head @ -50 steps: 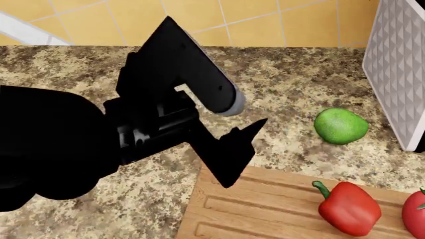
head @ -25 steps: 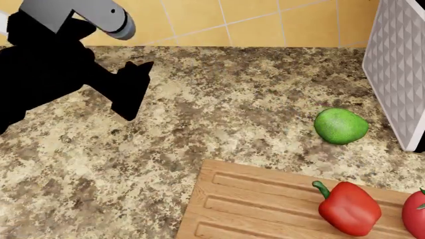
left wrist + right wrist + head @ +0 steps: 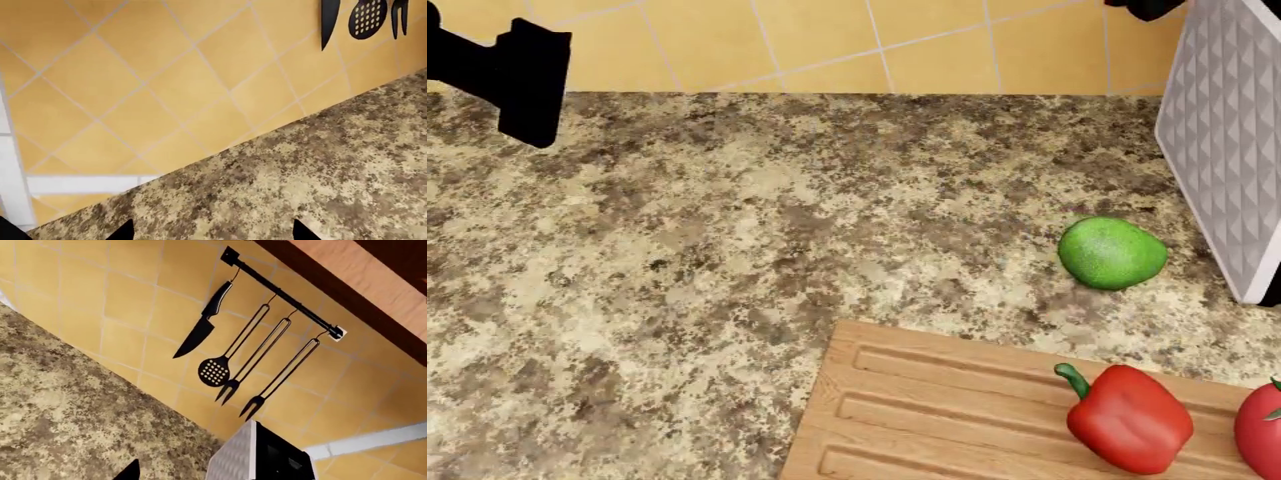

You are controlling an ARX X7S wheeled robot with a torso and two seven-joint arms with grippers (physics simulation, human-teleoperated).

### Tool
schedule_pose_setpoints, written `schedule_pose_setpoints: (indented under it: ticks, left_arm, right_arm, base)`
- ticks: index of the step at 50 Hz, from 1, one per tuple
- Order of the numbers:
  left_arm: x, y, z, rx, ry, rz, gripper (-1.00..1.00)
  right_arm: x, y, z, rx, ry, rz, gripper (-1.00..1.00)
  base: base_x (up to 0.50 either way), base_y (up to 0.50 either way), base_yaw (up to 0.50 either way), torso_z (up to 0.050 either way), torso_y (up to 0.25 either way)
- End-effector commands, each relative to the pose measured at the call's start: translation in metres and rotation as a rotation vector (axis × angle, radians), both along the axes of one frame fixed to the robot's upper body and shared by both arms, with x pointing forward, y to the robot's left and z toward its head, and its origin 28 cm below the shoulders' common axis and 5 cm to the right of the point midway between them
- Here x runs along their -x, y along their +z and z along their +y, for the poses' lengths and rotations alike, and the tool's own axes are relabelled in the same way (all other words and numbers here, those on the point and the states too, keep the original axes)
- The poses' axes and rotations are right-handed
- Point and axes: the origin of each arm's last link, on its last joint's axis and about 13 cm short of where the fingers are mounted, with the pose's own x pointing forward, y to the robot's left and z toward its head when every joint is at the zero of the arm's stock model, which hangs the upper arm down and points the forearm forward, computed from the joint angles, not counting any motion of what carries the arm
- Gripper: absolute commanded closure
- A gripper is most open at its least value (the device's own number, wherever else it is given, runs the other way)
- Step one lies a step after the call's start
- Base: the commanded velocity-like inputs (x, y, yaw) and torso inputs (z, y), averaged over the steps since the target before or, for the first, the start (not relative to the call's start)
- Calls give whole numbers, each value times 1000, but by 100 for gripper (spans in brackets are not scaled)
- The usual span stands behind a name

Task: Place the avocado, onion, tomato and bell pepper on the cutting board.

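Lower right of the head view, nearest us: the cutting board [image 3: 934, 420], light wood with long grooves, its corner reaching toward frame centre. On it we list the bell pepper [image 3: 1128, 417], red and lobed with its green stem pointing up-left, and, cut by the right edge, the tomato [image 3: 1261, 430]. Both already lie on the board.

Right of centre, just beyond the board: the avocado [image 3: 1112, 253], bright green, resting on the speckled countertop [image 3: 761, 260], apart from the board's far edge and near the pale textured appliance [image 3: 1228, 130] at the right margin. Its longer axis runs roughly left to right in the frame, the fuller end toward the left.

The onion: not seen in any view.

Upper left corner, farthest: the left gripper [image 3: 507, 65], a black silhouette raised against the tiled wall. In its wrist view only two dark tips show at the bottom edge, well apart, so we read it as spread wide and carrying nothing.

The right gripper: only one dark tip shows in its wrist view, which faces the utensil rail [image 3: 280, 295]; we cannot tell its opening.

Deciding relation, in our judgement: the avocado lies far to the lower right of the left gripper, across the whole frame, on the right arm's side.
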Motion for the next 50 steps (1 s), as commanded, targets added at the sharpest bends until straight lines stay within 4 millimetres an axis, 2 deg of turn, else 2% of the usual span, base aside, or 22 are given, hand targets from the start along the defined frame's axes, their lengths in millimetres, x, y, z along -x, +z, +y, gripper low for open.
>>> schedule_pose_setpoints:
  ticks: [1, 20, 35, 50]
  left_arm:
    - [9, 15, 10, 26, 41, -18, -100]
    - [9, 13, 9, 17, 38, -27, -100]
    - [8, 19, 7, -4, 32, -36, -100]
    - [8, 22, 8, -9, 34, -42, -100]
  right_arm:
    - [-26, -2, 13, 49, 55, 54, -100]
    - [-49, -22, 26, 120, 107, 175, -100]
    - [-63, -34, 26, 172, 98, 254, -100]
    - [-81, -57, 27, 168, 106, 330, -100]
  base:
    - [0, 0, 0, 0, 0]
    - [0, 0, 0, 0, 0]
    - [0, 0, 0, 0, 0]
    - [0, 0, 0, 0, 0]
